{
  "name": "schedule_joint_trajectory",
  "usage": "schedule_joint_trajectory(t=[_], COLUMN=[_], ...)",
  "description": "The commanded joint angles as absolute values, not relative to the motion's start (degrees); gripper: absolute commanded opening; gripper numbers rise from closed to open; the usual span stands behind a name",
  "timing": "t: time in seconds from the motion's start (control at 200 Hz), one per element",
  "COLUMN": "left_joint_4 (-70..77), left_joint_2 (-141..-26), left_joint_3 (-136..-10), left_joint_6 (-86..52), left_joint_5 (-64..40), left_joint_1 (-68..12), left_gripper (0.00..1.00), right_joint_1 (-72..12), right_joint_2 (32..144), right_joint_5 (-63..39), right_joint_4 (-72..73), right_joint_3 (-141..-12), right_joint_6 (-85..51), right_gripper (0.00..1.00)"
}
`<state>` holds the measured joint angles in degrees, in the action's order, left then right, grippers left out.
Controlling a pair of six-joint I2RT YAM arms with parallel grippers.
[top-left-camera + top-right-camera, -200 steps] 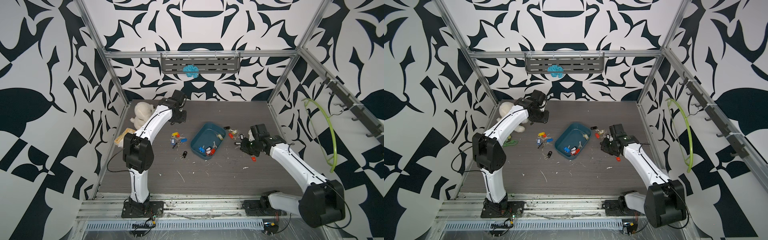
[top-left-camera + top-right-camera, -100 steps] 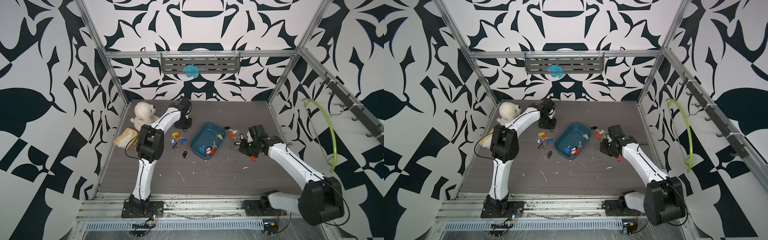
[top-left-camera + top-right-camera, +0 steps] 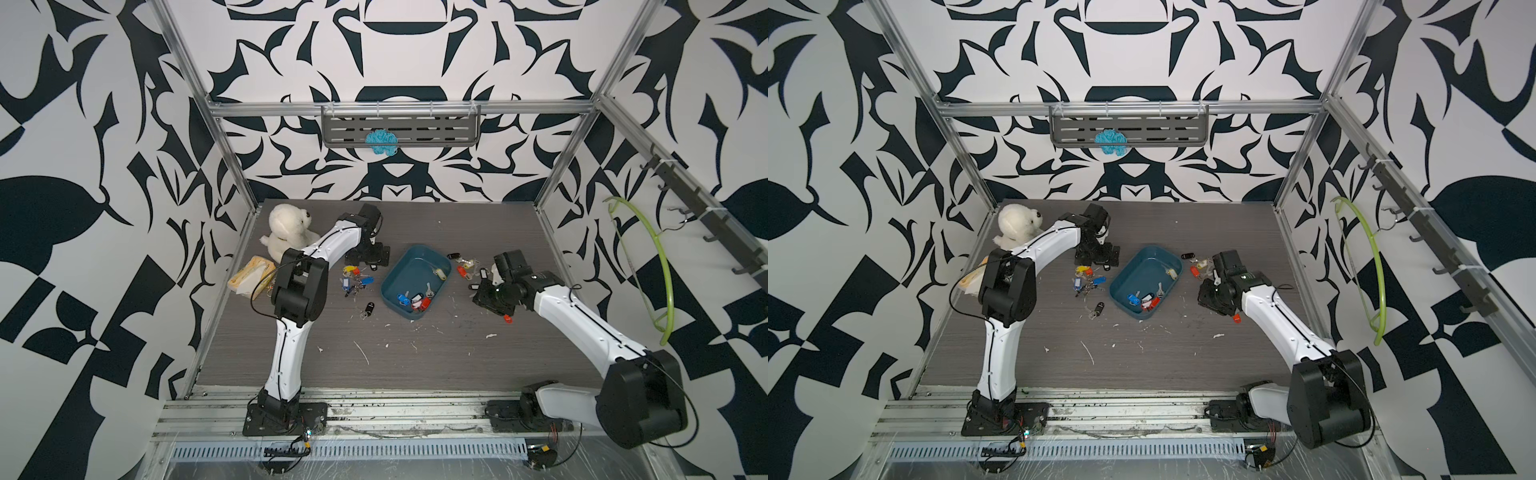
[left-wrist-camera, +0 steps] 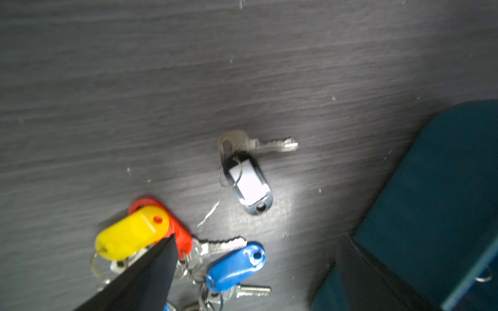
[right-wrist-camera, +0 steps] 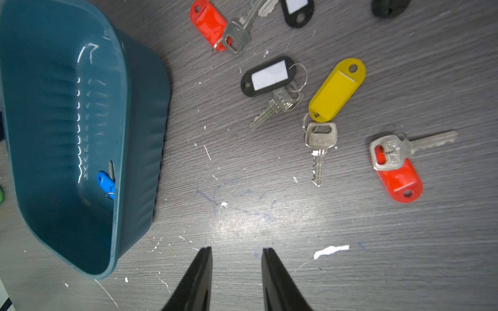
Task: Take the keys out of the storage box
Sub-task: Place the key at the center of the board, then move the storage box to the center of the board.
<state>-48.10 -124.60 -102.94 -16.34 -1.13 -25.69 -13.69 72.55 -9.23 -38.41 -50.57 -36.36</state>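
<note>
Centrally in both top views sits the storage box [image 3: 409, 272] [image 3: 1138, 272], with keys [image 3: 415, 300] at its lower end and more on the table [image 3: 415, 357] left and right of it. Left wrist: the left gripper [image 4: 258, 239] gapes wide over loose keys, holding nothing. Right wrist: the right gripper [image 5: 237, 249] is slightly parted and empty beside the storage box.

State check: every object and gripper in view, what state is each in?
storage box: upright, few keys inside.
other keys: out on table, both sides.
left gripper: open, empty, near black-tagged key.
right gripper: open, empty.
plush toy: upright.
tissue packet: lying flat.
green hanger: hanging.
</note>
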Motion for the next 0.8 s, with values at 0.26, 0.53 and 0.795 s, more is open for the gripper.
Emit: schedule_joint_trajectory(t=[0.26, 0.53, 0.795], left_joint_4=[-39.33, -37.9, -34.74], left_joint_2=[-111.18, -113.13, -112.81], left_joint_3=[-92.46, -90.42, -86.7], left_joint_6=[-20.1, -21.7, -24.35], left_joint_5=[-4.98, -8.28, -10.23], left_joint_1=[-26.36, -27.65, -30.38], left_gripper=[0.6, 0.28, 0.0], right_joint_1=[-23.73, -30.76, -31.09], right_joint_2=[94.03, 114.91, 116.63], right_joint_5=[-6.56, -7.08, -8.38], right_joint_4=[-42.71, -45.42, -41.79], right_joint_3=[-84.47, -104.88, -98.93], right_joint_6=[-36.12, -38.25, -40.81], right_gripper=[0.21, 0.15, 0.13])
